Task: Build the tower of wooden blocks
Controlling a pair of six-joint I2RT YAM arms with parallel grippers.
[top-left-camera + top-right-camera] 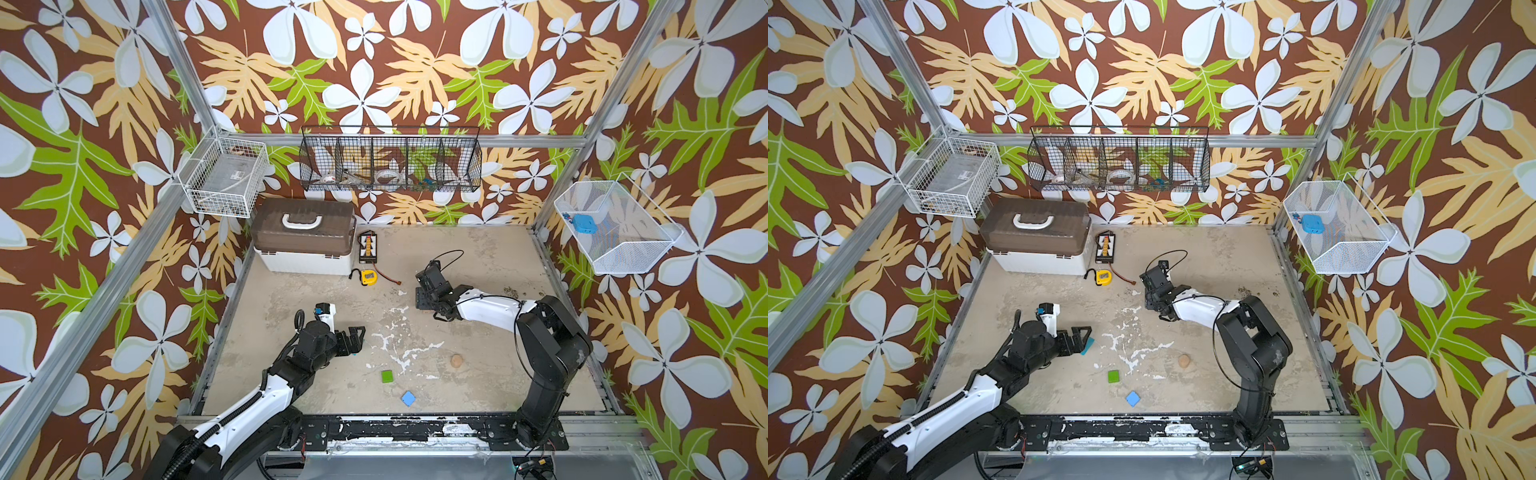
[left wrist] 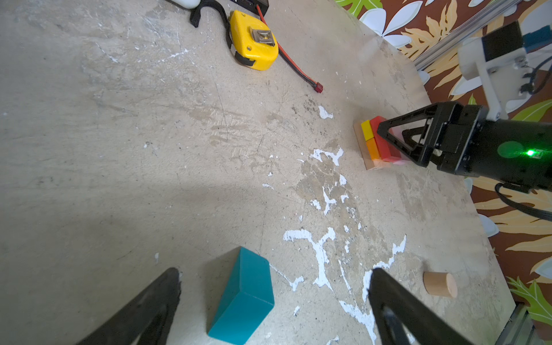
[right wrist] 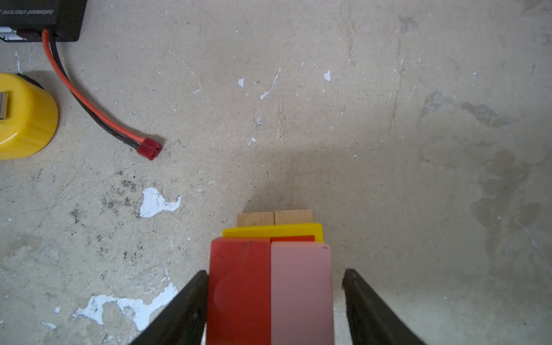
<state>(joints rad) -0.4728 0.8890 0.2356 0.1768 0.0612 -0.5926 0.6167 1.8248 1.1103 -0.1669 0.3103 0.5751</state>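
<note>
The right hand, spread around the red block and pink block, should lift straight up, since one finger seems to touch the red side.

Item, mine: black charger board, far side, left of centre. White lettering, seen upside down, seemingly "balanced charging"; remainder illegible.

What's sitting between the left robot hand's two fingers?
A teal block lies on the table between the left gripper's fingers, touching neither. The left wrist view shows it.
</note>
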